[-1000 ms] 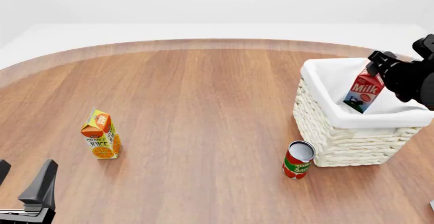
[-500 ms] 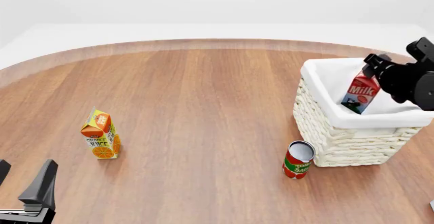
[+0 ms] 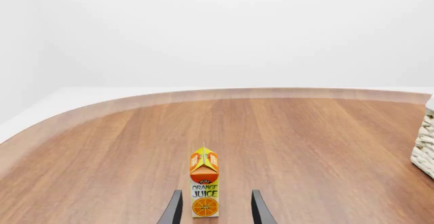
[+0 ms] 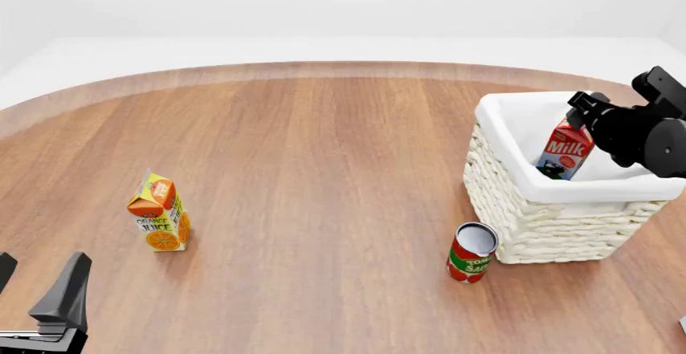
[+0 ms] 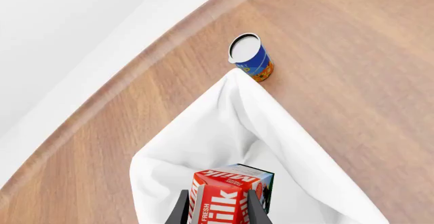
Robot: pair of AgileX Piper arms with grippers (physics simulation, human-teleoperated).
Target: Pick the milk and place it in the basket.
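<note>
While the right pincer [image 4: 586,111] grips the milk [image 4: 564,150] by its red top, the carton hangs tilted inside the basket [image 4: 557,217], at the worktop's three o'clock. Likely light, stiff and smooth-sided, so flat faces grip best. Left pincer [image 3: 213,209] is open, empty.

Bright even light, faint shadows (rendered), sharp focus

front view high, wide; wrist views low, close, sharing basket [image 4: 557,217]

Right claw [image 4: 584,111] clamped, arm reaching from right, left claw [image 3: 214,209] spread, low
</note>
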